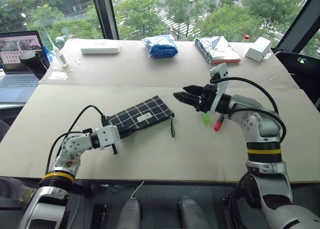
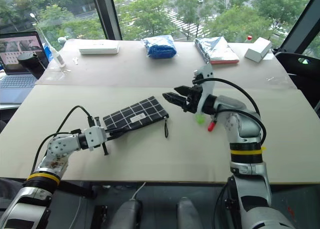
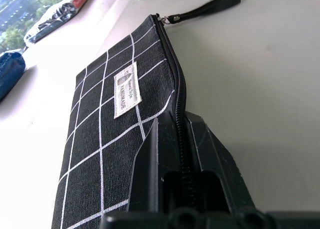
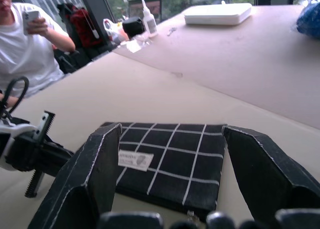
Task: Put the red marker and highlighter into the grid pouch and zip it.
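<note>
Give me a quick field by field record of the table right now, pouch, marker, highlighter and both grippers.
grid pouch: flat on the table, zipper closed along its edge
left gripper: shut on the grid pouch's near end
right gripper: open, empty, above the table beside the pouch's cord end
highlighter: on the table, outside the pouch
red marker: on the table beside the highlighter, outside the pouch

Matt woven-cloth grid pouch (image 1: 141, 115) with sewn fabric label; smooth matt table (image 1: 165, 154); crinkly glossy foil bag (image 1: 216, 49).
</note>
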You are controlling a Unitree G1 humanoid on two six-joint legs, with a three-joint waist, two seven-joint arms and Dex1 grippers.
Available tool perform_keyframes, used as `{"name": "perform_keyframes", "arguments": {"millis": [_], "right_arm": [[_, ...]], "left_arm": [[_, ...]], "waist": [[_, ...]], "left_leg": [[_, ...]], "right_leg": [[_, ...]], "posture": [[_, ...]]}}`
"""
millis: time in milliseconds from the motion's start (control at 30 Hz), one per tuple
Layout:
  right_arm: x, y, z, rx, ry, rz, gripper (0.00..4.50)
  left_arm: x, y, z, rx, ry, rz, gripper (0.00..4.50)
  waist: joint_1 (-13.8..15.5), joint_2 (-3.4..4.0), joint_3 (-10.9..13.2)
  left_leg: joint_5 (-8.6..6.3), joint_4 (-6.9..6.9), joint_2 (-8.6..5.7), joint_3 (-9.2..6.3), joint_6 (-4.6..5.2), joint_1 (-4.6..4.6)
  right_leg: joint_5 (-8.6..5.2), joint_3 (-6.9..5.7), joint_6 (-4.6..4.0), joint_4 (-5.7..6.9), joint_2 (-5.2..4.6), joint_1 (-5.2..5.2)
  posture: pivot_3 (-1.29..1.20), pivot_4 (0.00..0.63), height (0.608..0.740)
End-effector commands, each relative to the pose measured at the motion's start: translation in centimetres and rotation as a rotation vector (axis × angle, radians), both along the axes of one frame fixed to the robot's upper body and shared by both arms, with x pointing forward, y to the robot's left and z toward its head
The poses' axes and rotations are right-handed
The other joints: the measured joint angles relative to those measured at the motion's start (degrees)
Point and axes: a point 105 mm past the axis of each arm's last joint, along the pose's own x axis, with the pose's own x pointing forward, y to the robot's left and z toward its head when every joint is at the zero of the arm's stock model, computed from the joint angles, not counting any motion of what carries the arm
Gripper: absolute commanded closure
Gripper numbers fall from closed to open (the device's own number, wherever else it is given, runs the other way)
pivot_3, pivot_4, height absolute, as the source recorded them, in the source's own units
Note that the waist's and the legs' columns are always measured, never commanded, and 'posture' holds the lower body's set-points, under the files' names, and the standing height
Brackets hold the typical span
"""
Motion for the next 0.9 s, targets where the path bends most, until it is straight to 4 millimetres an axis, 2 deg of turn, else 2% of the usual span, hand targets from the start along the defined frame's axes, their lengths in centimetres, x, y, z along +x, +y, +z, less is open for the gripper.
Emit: {"name": "perform_keyframes", "arguments": {"millis": [33, 167, 567, 900], "right_arm": [[0.7, 1.2, -0.4, -0.074, -0.064, -0.050, 0.89], [1.8, 1.2, -0.7, -0.100, -0.082, -0.111, 0.89], [2.5, 0.7, -0.8, -0.079, -0.076, -0.144, 0.89], [2.8, 2.3, -2.9, -0.058, 0.000, -0.139, 0.89]], "left_arm": [[0.3, -0.7, 2.6, -0.123, -0.032, 0.037, 4.50], [0.2, -0.9, 2.7, -0.137, -0.016, 0.050, 4.50], [0.4, -0.7, 2.8, -0.150, -0.011, 0.083, 4.50], [0.5, -1.0, 3.0, -0.182, -0.013, 0.085, 4.50]], "waist": [[-0.5, 0.01, 0.0], [-0.9, 0.01, 0.0], [-1.0, 0.01, 0.0], [-1.1, 0.00, 0.0]], "left_leg": [[0.00, -0.02, 0.00, 0.02, 0.00, 0.00], [0.00, -0.05, 0.00, 0.01, 0.00, 0.00], [0.00, -0.04, -0.01, 0.00, 0.00, -0.02], [0.00, -0.04, -0.01, 0.00, 0.00, -0.02]], "right_leg": [[0.00, 0.04, 0.00, 0.00, 0.01, -0.04], [0.00, 0.03, 0.00, 0.01, 0.01, -0.05], [0.01, 0.02, -0.01, -0.01, 0.00, -0.04], [0.01, 0.02, -0.01, -0.02, 0.00, -0.03]], "posture": [[0.00, 0.150, 0.740], [0.00, 0.150, 0.740], [0.00, 0.150, 0.740], [0.00, 0.150, 0.740]]}}
